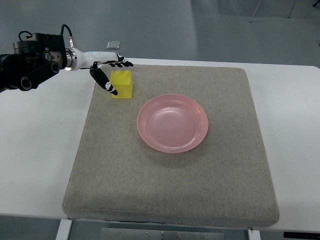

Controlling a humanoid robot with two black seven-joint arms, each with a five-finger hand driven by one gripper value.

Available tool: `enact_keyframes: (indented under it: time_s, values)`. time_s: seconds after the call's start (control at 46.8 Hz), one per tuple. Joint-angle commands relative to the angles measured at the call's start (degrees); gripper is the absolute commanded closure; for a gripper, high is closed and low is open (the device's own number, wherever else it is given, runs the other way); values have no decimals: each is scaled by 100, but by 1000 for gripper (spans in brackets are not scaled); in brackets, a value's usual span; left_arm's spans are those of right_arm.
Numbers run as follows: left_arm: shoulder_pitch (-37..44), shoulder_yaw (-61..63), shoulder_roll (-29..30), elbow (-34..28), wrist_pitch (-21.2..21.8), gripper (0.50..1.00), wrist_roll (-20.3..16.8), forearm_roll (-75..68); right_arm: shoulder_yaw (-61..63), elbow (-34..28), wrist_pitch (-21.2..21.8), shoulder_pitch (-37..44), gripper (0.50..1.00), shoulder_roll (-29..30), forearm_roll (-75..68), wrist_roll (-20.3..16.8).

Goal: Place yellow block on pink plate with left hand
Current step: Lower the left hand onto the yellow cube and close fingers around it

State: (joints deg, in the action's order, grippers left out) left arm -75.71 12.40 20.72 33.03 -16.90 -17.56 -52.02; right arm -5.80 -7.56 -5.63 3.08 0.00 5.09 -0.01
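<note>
A yellow block (122, 84) stands on the grey mat, up and to the left of the pink plate (172, 122). My left hand (111, 75) reaches in from the left edge and sits at the block's left and far sides. Its fingers (120, 63) stretch out past the block's far edge, and its thumb (105, 82) points down along the block's left face. The hand is open and holds nothing. The plate is bare inside. My right arm does not show.
The grey mat (170, 180) covers most of a white table (35, 150). A small pale flat object (113, 44) lies on the floor beyond the table's far edge.
</note>
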Motion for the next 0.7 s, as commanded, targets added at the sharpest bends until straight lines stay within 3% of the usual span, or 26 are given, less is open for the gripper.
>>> enact_keyframes:
  time_s: [0.0, 0.299, 0.427, 0.683]
  values:
    - [30, 0, -94, -68, 29, 555, -11, -18, 0, 0, 0, 0, 576, 0, 0, 1]
    - [30, 0, -200, -156, 38, 561, -20, -98, 0, 0, 0, 0, 576, 0, 0, 1]
    - [39, 8, -200, -182, 38, 662, -20, -124, 0, 0, 0, 0, 576, 0, 0, 1]
    - [100, 8, -244, -306, 152, 774, -11, -142, 0, 0, 0, 0, 576, 0, 0, 1]
